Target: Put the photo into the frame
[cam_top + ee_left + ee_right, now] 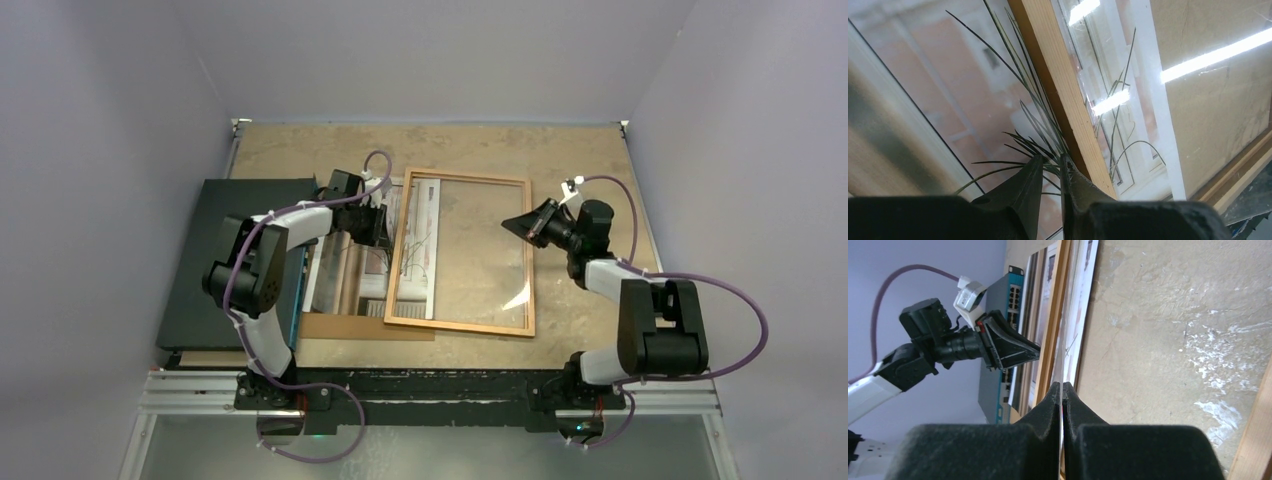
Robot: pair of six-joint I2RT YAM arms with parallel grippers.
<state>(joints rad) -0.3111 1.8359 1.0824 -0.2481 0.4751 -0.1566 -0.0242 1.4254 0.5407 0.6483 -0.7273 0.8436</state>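
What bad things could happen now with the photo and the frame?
1. The left gripper is still slightly open at the photo, which is only partly under the frame rail. Pushing it could crease or jam it.
2. The right gripper holds the thin pane by its edge. It might slip and drop on the photo.

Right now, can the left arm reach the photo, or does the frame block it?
Probably yes. The left gripper sits at the photo, on the part lying bare beside the left side of the frame. Only the strip that runs under the frame is covered.
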